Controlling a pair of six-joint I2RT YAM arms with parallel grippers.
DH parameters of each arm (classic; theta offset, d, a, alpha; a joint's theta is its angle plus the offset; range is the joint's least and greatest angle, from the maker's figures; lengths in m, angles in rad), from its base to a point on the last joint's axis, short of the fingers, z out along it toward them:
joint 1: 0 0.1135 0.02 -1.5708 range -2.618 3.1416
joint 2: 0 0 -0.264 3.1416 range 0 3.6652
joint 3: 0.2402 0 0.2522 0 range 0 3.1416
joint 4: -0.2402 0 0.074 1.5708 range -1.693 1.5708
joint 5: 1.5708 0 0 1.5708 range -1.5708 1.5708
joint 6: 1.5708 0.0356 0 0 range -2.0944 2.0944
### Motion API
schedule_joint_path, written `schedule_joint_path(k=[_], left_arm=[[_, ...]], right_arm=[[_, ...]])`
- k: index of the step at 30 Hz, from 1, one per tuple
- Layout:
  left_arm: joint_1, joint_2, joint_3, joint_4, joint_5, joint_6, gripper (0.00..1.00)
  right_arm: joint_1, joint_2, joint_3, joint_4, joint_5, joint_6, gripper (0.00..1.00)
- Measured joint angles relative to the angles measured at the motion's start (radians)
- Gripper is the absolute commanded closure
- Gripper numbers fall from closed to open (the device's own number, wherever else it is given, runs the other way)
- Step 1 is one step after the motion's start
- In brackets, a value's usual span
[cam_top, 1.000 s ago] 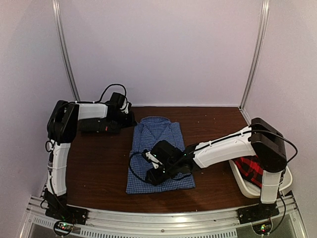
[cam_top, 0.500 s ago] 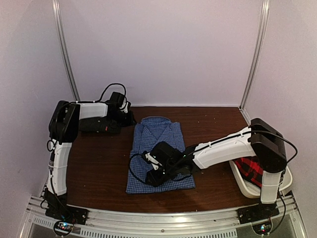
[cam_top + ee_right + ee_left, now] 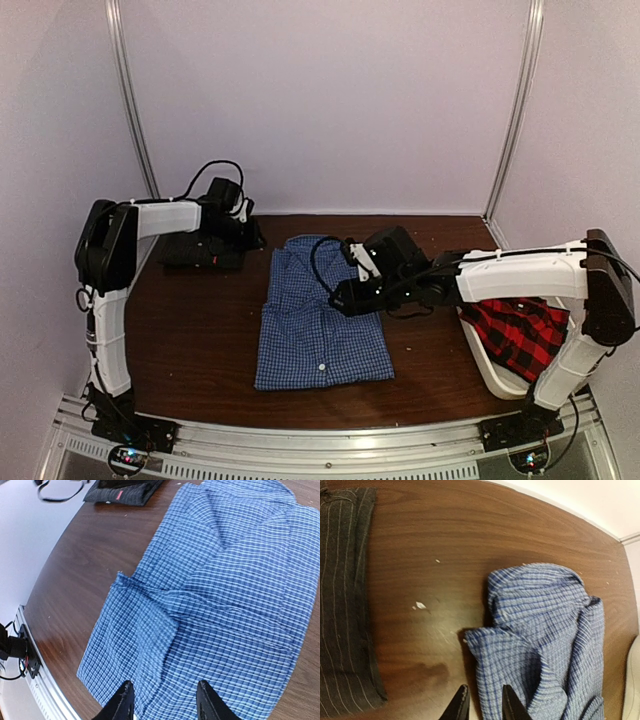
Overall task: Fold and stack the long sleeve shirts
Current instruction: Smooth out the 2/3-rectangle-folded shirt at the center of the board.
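Blue shirt (image 3: 320, 320): folded flat mid-counter (image 3: 200, 340), collar at the far end.
Right claw (image 3: 164, 702): partly open, empty, over the shirt's right edge.
Left claw (image 3: 482, 707): only the tips show, slightly parted, gripping nothing.
Dark shirt (image 3: 342, 605): far left, half hidden under the left arm.
Plaid shirt (image 3: 515, 335): in the tub (image 3: 490, 375), partly behind the right arm.
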Motion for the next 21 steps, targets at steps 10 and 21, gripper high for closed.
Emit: schedule_joint_path(k=[10,21], left_arm=[[-0.122,-0.192,-0.252,0.108,0.101,-0.055,0.79],[-0.144,0.076,-0.078,0.163,0.161,-0.090,0.80]], right_arm=[[-0.100,-0.137,-0.202,0.006,-0.013,0.037,0.56],[-0.118,-0.205,-0.345,0.028,-0.043,0.076,0.56]])
